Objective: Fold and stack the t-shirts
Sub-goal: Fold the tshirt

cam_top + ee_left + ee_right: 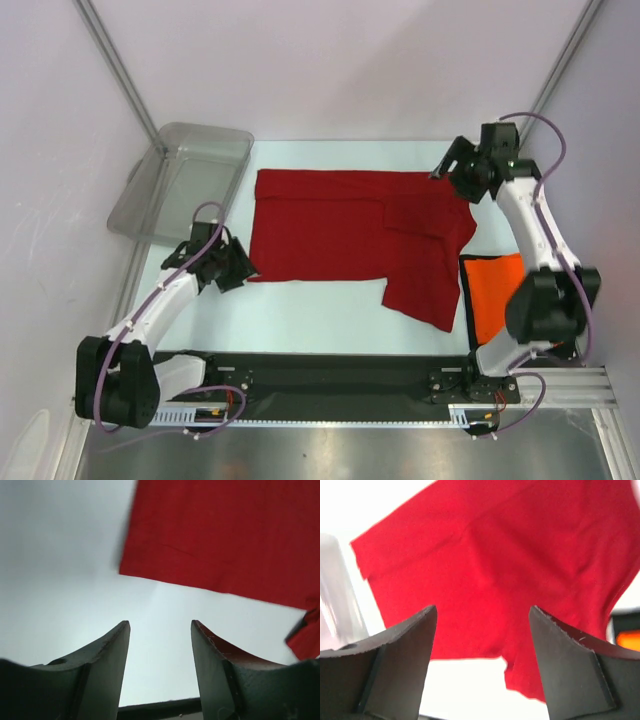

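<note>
Red shirt (350, 235) lies mid-table (300, 320), spread mostly flat. It's not squared up. The L part is a wide flat rectangle. On the R side a piece is doubled over on top, and a lobe runs down toward the near edge. Its far-L corner sits near the tub (185, 180), which stands at the far-L of the table; can't tell if they touch.

Orange shirt (495, 290) is at the near R, just beside the red one's lower lobe. Edges meet or nearly so; can't tell if they overlap. My R arm crosses over it, so only part shows.

My L gripper (160, 625) is low, just off the red shirt's near-L corner. Jaws stand apart at a medium gap with nothing in them; only bare table shows between the fingers. In the L wrist cam the shirt's edge runs across ahead of the tips, apart from them.

My R gripper (482, 610) hangs over the red shirt's far-R corner, up off the cloth. Jaws are spread wide and hold nothing. In the R wrist cam the red cloth fills the gap between the fingers from below, with a fold line across it. A bit of orange shows at the R edge and the tub's wall at the L.
</note>
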Tool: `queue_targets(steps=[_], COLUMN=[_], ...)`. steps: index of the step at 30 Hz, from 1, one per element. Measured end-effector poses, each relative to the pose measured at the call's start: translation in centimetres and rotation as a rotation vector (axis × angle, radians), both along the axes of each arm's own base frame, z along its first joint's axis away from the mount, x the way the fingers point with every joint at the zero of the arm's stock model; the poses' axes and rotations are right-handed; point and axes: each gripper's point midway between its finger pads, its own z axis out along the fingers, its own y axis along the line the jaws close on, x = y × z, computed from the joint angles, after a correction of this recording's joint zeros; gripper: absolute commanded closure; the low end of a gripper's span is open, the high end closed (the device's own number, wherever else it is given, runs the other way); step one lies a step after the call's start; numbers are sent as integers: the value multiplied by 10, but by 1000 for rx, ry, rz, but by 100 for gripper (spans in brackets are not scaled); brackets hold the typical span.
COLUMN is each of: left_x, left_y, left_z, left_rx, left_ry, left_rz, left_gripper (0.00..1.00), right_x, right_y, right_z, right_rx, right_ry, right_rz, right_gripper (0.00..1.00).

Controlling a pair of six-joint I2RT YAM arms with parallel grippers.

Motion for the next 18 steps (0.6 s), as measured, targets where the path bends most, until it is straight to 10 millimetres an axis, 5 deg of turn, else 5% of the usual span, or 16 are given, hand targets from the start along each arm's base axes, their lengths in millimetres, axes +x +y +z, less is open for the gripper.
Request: queue_targets(steps=[3, 7, 12, 18], left_x=[-4, 6, 13, 19], left_y=[14, 19, 18, 19], left_z=[-11, -22, -48, -51], left_rx=[-15, -36, -45, -58], left_ry=[36, 58, 134, 135], left_rz=[112, 187, 235, 289], left_gripper=[45, 50, 55, 55], right_x=[-47, -109, -178, -203], right_y=[39, 72, 64, 55], right_z=[19, -7, -38, -36], right_rx=[11, 13, 3, -6], right_ry=[-36, 40, 144, 136], right_rz=[108, 215, 229, 215], right_gripper=[21, 22, 22, 23])
